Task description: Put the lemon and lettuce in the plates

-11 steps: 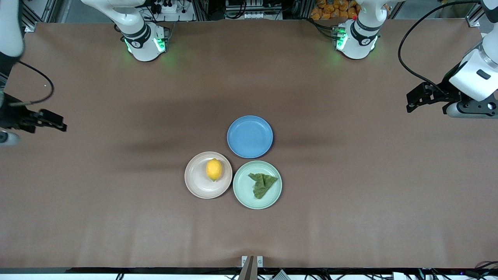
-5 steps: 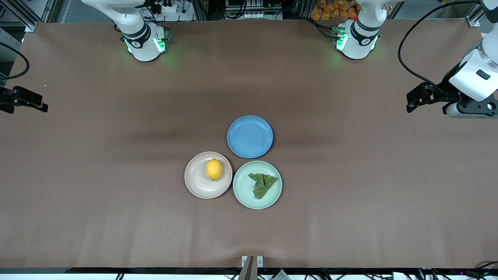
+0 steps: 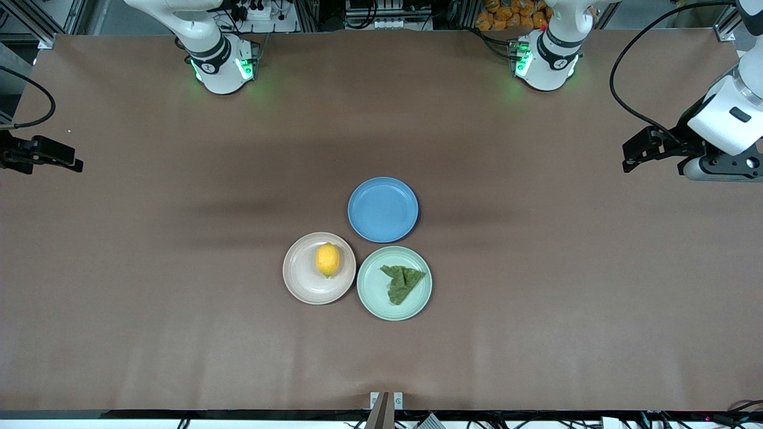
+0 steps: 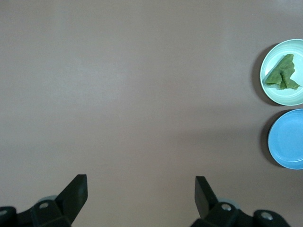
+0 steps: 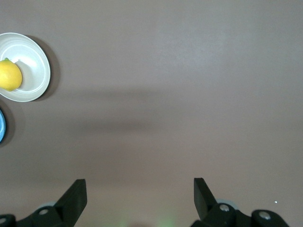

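Note:
The yellow lemon (image 3: 328, 260) (image 5: 9, 74) lies in the beige-pink plate (image 3: 304, 283) (image 5: 35, 64). Beside it, the dark green lettuce (image 3: 402, 282) (image 4: 282, 73) lies in the mint green plate (image 3: 372, 292) (image 4: 296, 97). My left gripper (image 3: 633, 157) (image 4: 141, 184) hangs open and empty over bare table at the left arm's end. Open and empty too, my right gripper (image 3: 68, 158) (image 5: 140, 187) hangs over bare table at the right arm's end. Both are well apart from the plates.
An empty blue plate (image 3: 382, 209) (image 4: 288, 138) sits just farther from the front camera than the two other plates, touching or nearly touching them. A brown cloth (image 3: 179, 328) covers the table. The two arm bases (image 3: 222, 65) (image 3: 545, 59) stand at the table's back edge.
My right gripper has pulled away toward the right arm's end and up-view, then eased back slightly. The left arm, plates, lemon and lettuce have not moved.

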